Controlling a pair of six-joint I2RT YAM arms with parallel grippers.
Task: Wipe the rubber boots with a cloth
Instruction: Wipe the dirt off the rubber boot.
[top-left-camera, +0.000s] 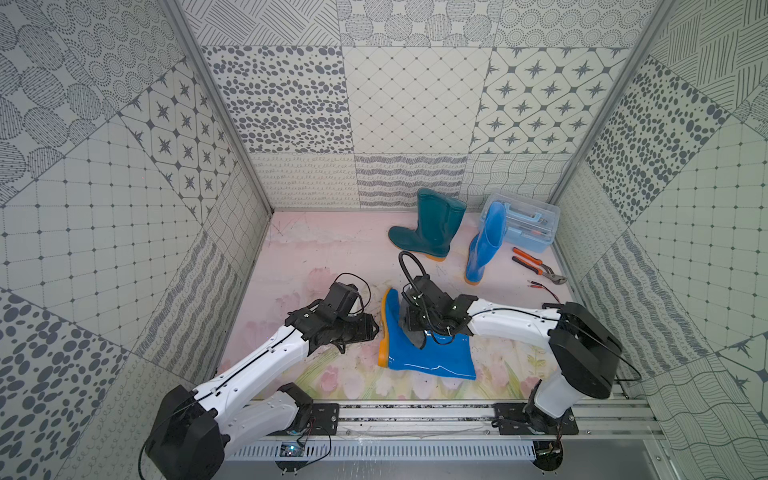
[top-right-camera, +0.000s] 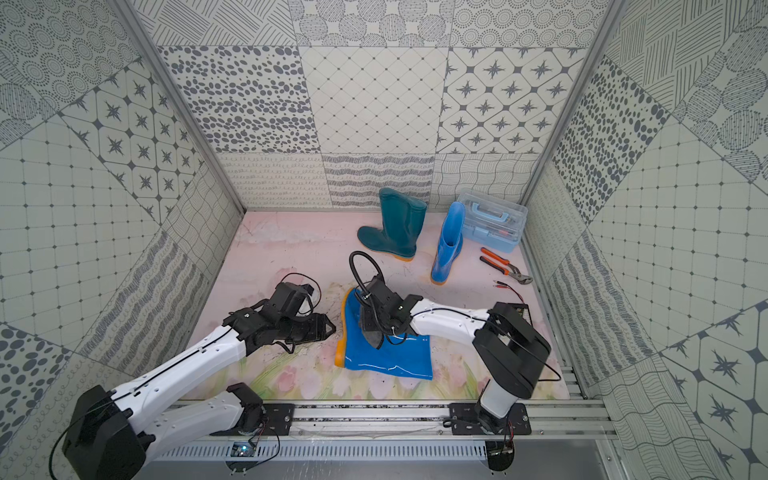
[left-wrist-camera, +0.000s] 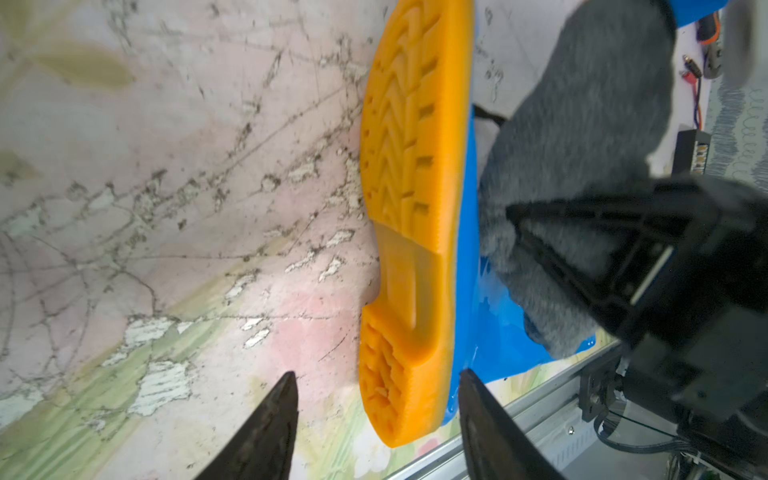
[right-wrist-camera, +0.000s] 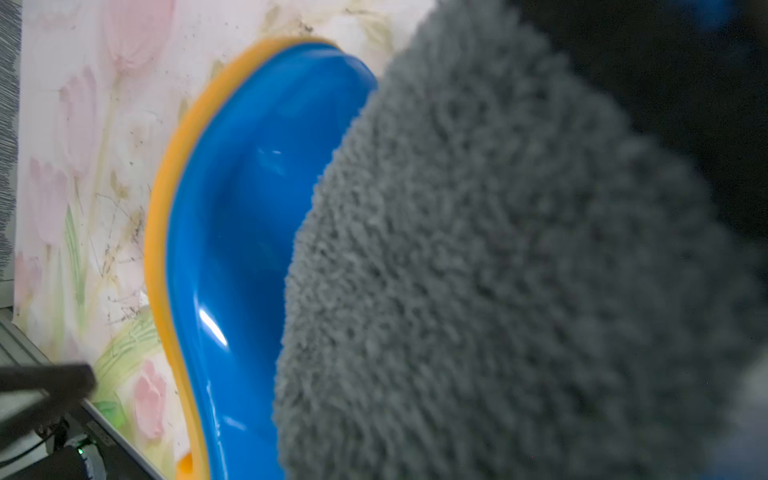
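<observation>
Your right hand (top-left-camera: 411, 322) is clamped on the grey cloth (top-left-camera: 415, 336), pressing it onto the lying blue boot (top-left-camera: 432, 355); your left hand (left-wrist-camera: 376, 376) gapes empty at that boot's sole (left-wrist-camera: 411, 199). Scuffed tulip-print surface (top-left-camera: 316, 249) beneath it, patterned grey-white walls (top-left-camera: 415, 104) around.

The lying boot (top-left-camera: 432, 353) is glossy, smooth blue rubber with a matt orange sole (left-wrist-camera: 411, 208) of ridged tread, the cloth (right-wrist-camera: 498, 270) is fuzzy grey pile, the floor (left-wrist-camera: 166, 208) print is scratched and flaking, and the toolbox (top-left-camera: 540, 237) is clear plastic.
</observation>
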